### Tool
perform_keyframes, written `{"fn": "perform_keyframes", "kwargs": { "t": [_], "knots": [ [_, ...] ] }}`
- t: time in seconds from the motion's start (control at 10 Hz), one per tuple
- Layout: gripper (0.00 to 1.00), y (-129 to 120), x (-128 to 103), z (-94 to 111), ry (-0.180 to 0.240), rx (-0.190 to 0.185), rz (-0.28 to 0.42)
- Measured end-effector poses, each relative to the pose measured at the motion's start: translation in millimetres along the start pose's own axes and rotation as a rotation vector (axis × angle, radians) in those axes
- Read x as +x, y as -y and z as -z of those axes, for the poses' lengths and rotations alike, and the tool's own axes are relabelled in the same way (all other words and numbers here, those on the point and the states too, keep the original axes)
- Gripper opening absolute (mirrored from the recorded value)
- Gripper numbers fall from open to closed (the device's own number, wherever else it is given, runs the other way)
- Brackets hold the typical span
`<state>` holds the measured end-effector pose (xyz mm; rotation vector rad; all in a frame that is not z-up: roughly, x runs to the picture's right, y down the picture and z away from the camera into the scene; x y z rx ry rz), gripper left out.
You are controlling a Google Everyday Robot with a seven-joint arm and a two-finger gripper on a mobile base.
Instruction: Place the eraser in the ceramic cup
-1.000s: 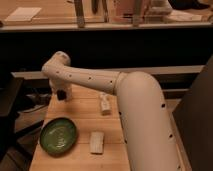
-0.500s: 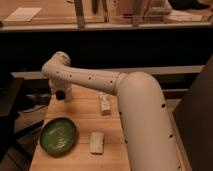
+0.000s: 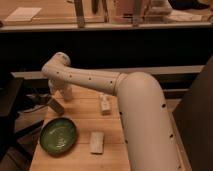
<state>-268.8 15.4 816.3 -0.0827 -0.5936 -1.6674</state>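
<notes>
Against half a second ago and a second ago: a grey oblong piece now shows at the arm's end, and the dark round part there is gone from view. The white jointed robot arm (image 3: 100, 82) has turned only its wrist end and every object lies where it lay.

The arm reaches from the lower right up and left across the light wooden table (image 3: 80, 117), bends at a rounded elbow and drops toward the table's back left corner. The gripper (image 3: 65, 94) hangs at that end, well above the wood, just behind a grey oblong piece (image 3: 55, 106) that lies tilted. Whether they touch, cannot tell.

The small off-white ceramic cup (image 3: 104, 104) stands on the table just in front of the forearm, right of the gripper and apart from it. Its outline is blurred; opening not made out.

The round green plate (image 3: 58, 135) sits near the front left. Just to its right lies a pale flat rectangular block (image 3: 96, 142), which reads as the eraser; it is flat on the wood, well apart from the cup and the gripper.

Gripper state: part open; the tool end is pale and stands out against the dark behind. The arm's bulky lower segment is cut off at the bottom edge and hides the table's right side.
</notes>
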Motion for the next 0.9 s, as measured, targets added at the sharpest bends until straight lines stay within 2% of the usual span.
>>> {"fn": "perform_keyframes", "kwargs": {
  "t": [0.1, 0.2, 0.5, 0.7, 0.9],
  "knots": [
    [0.50, 0, 0, 0, 0.000, 0.002, 0.001],
    [0.49, -1, 0, 0, -0.001, 0.006, 0.003],
    [0.27, 4, -9, 0, -0.004, 0.022, 0.021],
    [0.21, 7, -12, 5, -0.016, 0.027, 0.019],
    [0.25, 3, -9, 6, -0.023, 0.030, 0.013]
  ]
}}
